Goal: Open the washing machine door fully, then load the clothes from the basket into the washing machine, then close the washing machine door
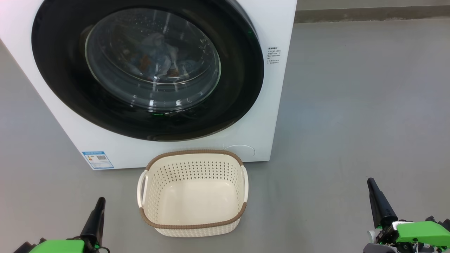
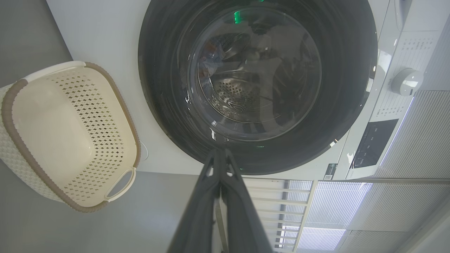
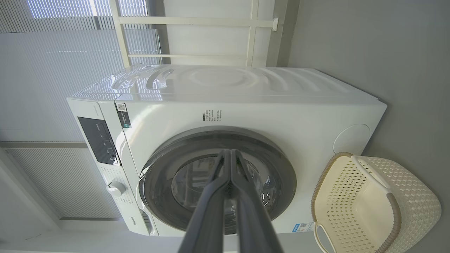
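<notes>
— Well, where does the big white front-loading washing machine (image 1: 277, 88) stand?

— At the upper left of the head view, on the plain grey floor (image 1: 351, 123). A small blue label (image 1: 97, 160) sits at the lower left corner of its front.

— And its large round glossy black door (image 1: 63, 95)?

— Shut flat against the white front, with the bulging clear glass window at its centre.

— Where are the soft pale blue and white clothes (image 1: 158, 59)?

— Behind that glass, inside the drum. Orange patches show on them, though reflections blur the rest.

— What about the small rectangular cream plastic basket (image 1: 192, 226)?

— Lower centre of the head view, upright on the floor just in front of the washing machine. It has a brown woven-look rim and a white handle on each side, and its smooth cream bottom is in plain sight.

— How are the hands?

— The left hand (image 1: 101, 202) rises at the lower left, its two long dark fingers pressed together on themselves. The right hand (image 1: 371, 183) is at the lower right, its fingers together in the same way. Both are well apart from the basket and the door.

— Anything more from the wrist views?

— In the left wrist view the joined fingers point at the door's lower rim, and a round white dial (image 2: 407, 81) shows at the right. In the right wrist view the fingers overlap the glass, with the basket at the lower right.
</notes>
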